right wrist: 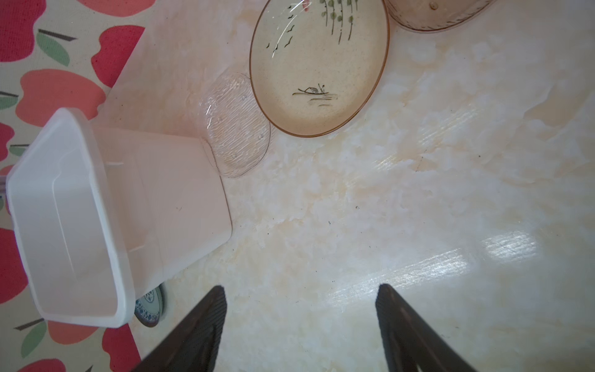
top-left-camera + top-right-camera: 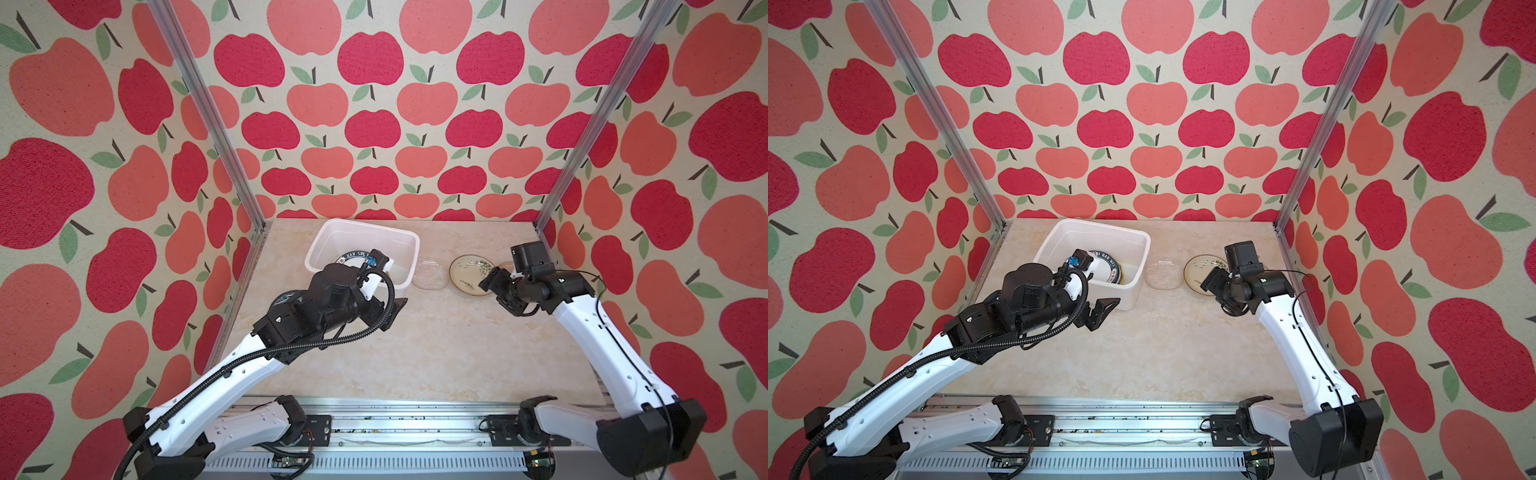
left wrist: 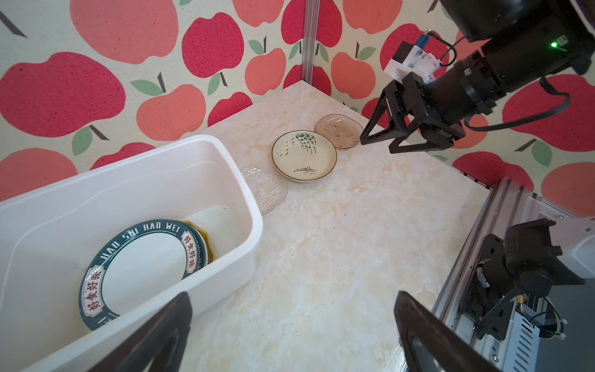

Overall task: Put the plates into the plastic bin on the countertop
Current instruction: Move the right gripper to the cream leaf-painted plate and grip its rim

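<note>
Left wrist view shows the wide, pale countertop (image 3: 354,257) first. On it, toward the back, sits the white plastic bin (image 3: 96,193). The left gripper (image 3: 291,294) hangs by the bin with its jaws wide apart and nothing in them. The right gripper (image 3: 376,145) is well above the plates on the countertop, and its jaws are apart and empty too. Inside the bin lies a green-rimmed plate (image 3: 141,267) on top of a yellow plate (image 3: 207,244) whose edge peeks out. Outside, in a row, are a cream leaf plate (image 3: 304,156), a clear glass dish (image 3: 267,188) just beside the bin, and a brown glass dish (image 3: 339,130). In the right wrist view a small blue dish (image 1: 149,306) peeks out from behind the bin. Those four look left to move, so the job seems about half done.
</note>
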Tool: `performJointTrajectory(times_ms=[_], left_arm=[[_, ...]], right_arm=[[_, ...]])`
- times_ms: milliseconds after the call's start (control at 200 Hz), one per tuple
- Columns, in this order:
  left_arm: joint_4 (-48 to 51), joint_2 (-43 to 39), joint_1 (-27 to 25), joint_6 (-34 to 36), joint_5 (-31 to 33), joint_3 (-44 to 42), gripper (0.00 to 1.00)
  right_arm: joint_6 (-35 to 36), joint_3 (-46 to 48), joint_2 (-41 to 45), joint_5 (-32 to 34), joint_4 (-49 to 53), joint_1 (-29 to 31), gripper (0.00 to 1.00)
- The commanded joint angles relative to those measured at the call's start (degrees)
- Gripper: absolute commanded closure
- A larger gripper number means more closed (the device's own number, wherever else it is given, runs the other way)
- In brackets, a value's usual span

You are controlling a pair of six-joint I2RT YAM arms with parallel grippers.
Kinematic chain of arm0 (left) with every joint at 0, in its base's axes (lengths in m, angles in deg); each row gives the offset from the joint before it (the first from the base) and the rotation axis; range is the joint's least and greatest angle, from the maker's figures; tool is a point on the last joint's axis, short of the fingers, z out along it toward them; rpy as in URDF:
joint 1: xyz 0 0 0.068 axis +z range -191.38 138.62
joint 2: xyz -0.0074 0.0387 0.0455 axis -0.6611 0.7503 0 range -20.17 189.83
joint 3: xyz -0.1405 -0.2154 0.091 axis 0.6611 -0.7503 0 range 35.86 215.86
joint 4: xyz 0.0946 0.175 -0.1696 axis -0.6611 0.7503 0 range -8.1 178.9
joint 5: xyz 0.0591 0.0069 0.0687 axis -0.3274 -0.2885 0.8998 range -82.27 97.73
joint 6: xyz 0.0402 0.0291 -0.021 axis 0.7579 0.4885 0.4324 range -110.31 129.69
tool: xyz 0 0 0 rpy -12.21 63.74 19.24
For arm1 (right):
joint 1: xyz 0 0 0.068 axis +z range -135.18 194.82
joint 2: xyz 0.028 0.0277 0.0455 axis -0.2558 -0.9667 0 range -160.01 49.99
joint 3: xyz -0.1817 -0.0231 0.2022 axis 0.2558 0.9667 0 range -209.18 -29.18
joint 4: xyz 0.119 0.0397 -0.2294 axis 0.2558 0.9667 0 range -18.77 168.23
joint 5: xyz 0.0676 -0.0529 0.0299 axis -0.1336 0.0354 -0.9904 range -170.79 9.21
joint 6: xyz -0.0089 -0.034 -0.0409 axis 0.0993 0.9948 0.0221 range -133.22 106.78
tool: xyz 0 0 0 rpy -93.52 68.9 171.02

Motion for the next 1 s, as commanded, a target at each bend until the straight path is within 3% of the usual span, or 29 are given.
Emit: performJointTrajectory(times_ms=[0,375,685,996], left_arm=[[-1.42,1.61,-2.52,5.26,-0.65,1.79,0.01],[-3.69,5.55,-5.31,9.46,-4.52,-0.55,0.01],[-4.99,6.15,-5.16,10.33,-4.00,-2.82,0.01],[-5.09,6.92,-4.69,11.36,-3.90,-3.18,0.01]], right_arm=[[-5.07,3.58,-1.85,-3.19,-4.75,-3.49,0.25],[-5.67,7.13,-14.89,-8.50,-14.87,-11.28,0.39],[-3.83,0.34,-26.76,-9.09,-16.25,-12.10,0.47],[-3.72,-2.61,-32.84,-8.19,-16.79,-12.30,0.53]])
